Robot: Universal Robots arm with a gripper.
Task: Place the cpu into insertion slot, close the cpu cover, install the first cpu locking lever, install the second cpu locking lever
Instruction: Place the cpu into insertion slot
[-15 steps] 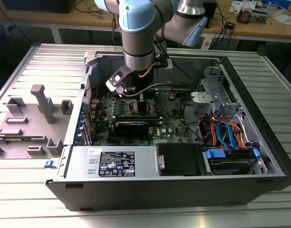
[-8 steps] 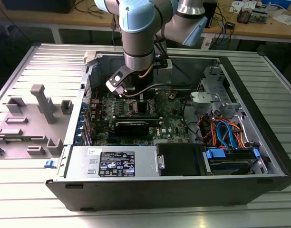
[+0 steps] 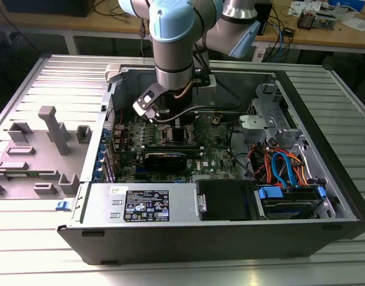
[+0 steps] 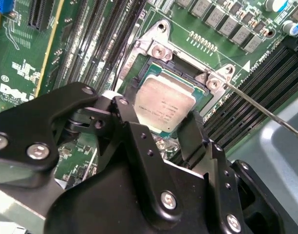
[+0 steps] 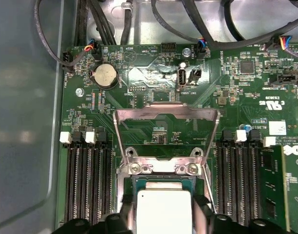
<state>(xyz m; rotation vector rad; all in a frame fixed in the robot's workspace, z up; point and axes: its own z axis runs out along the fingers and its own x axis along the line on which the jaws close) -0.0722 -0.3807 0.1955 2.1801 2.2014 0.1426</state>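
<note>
The cpu [image 4: 163,103], a small square chip with a dull silver top, lies level in the insertion slot [image 4: 158,49] on the green motherboard [image 4: 22,73]. My gripper [image 4: 161,113] stands right over it, its black fingers [image 4: 123,109] pressed against two opposite edges of the chip. In the first wrist view the cpu [image 5: 163,209] sits between the fingers [image 5: 200,212] of the gripper [image 5: 163,217]. The cpu cover [image 5: 166,113] is a silvery frame swung up and open beyond the slot. A thin locking lever rod [image 4: 266,109] juts out from the socket corner. The arm reaches down to the slot [image 3: 172,136].
Long black memory slots [image 5: 88,180] flank the socket on both sides. A coin battery [image 5: 105,75] and black cables [image 5: 105,19] lie past the cover. The open case [image 3: 325,119] walls the board in. Grey fixtures [image 3: 51,128] stand at the exterior view's left.
</note>
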